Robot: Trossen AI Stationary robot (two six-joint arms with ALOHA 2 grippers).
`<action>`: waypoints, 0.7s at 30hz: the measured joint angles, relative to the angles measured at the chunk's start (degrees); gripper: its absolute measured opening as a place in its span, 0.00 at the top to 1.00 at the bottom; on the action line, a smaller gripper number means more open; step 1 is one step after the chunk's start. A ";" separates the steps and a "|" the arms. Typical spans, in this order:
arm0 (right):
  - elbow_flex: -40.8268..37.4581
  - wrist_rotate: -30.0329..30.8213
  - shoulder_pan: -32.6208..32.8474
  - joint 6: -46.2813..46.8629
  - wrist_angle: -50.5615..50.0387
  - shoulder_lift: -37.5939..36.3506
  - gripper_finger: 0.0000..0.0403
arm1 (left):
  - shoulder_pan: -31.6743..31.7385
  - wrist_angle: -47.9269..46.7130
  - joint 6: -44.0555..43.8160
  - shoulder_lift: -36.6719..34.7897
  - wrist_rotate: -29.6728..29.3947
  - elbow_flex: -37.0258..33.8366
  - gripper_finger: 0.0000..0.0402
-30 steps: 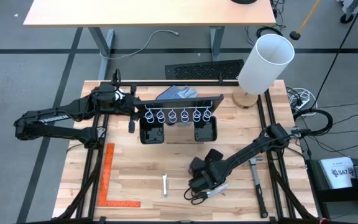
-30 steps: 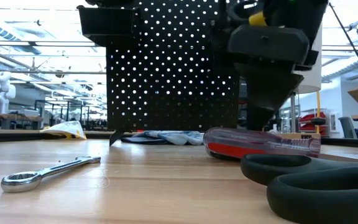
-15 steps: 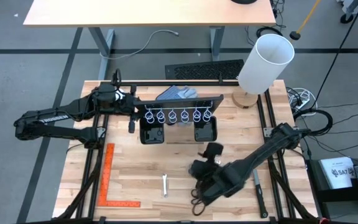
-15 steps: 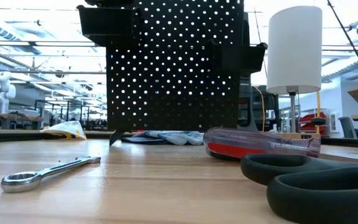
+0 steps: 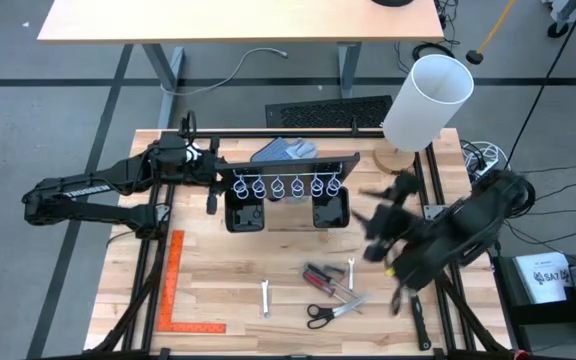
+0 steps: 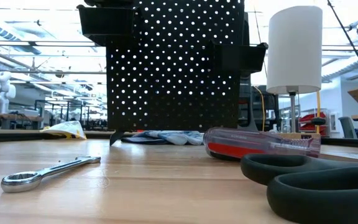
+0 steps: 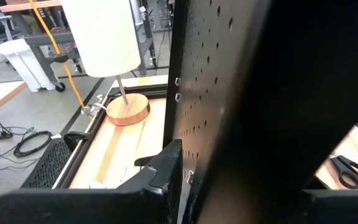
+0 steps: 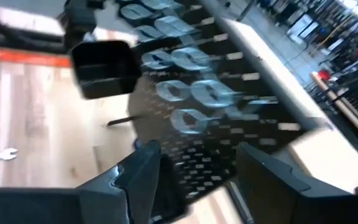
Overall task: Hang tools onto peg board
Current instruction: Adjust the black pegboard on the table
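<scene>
Your left gripper point(image 5: 211, 172), centre left in the high view, hasn't moved: it stays at the peg board's point(image 5: 298, 166) left edge, and you can't tell its finger state. "TROSSEN" shows on that arm. Lower centre, a wrench point(image 5: 265, 298), screwdrivers point(image 5: 323, 279) and scissors point(image 5: 330, 312) now lie uncovered on the table point(image 5: 208, 285). Your right gripper point(image 5: 380, 222) has lifted off them toward the right, fingers part open, holding nothing

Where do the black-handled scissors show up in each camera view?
High view: scissors low and centre, below the peg board.
Low view: handles fill the lower right corner.
Left wrist view: one handle at the right edge.
Right wrist view: not in it.
Shared landmark: the peg board.
</scene>
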 joint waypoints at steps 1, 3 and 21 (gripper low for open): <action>0.00 0.50 -0.03 -0.88 0.05 -1.37 0.51 | 0.01 0.02 -0.02 0.00 -0.02 0.00 0.78; 0.00 1.16 -0.04 -3.12 0.15 -3.86 0.51 | 0.02 0.02 0.00 0.00 -0.02 0.00 0.78; -0.02 -13.63 -16.16 -30.60 12.76 -9.33 0.51 | 0.01 -0.04 0.10 0.00 -0.02 -0.02 0.78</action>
